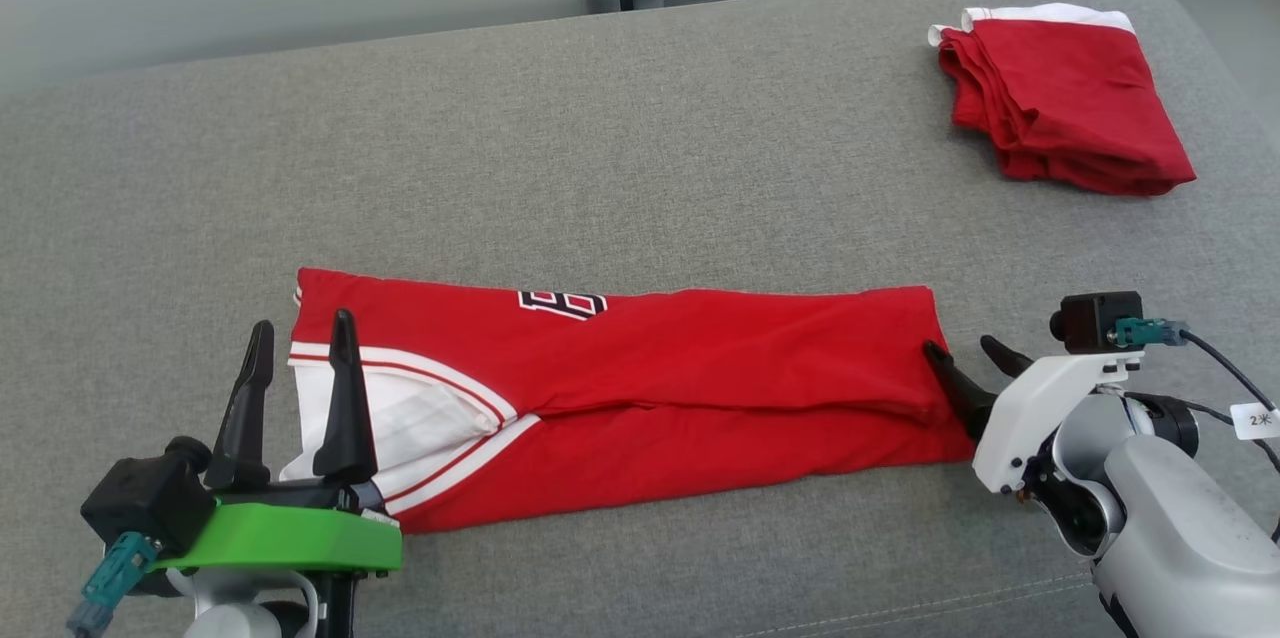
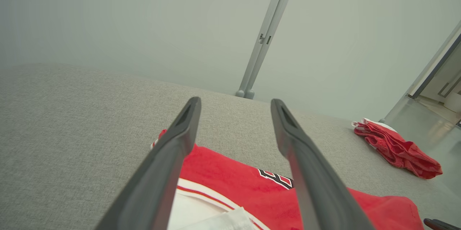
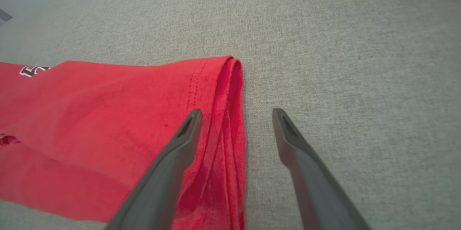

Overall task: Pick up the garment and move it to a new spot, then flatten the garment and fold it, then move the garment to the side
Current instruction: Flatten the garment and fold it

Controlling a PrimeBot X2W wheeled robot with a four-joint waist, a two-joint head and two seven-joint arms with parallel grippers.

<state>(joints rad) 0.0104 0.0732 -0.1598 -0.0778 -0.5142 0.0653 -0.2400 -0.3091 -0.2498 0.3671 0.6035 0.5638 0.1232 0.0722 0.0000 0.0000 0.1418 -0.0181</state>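
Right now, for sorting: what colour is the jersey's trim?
Trim: white with red stripe, clearest in head view.

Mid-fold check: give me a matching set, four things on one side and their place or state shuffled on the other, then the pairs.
1. jersey
2. folded red pile
3. left gripper
4. right gripper

A. open, at the jersey's plain red end
B. far right, folded compact
C. long strip across the near middle
D. open, at the white-trimmed end

Pairs: 1-C, 2-B, 3-D, 4-A
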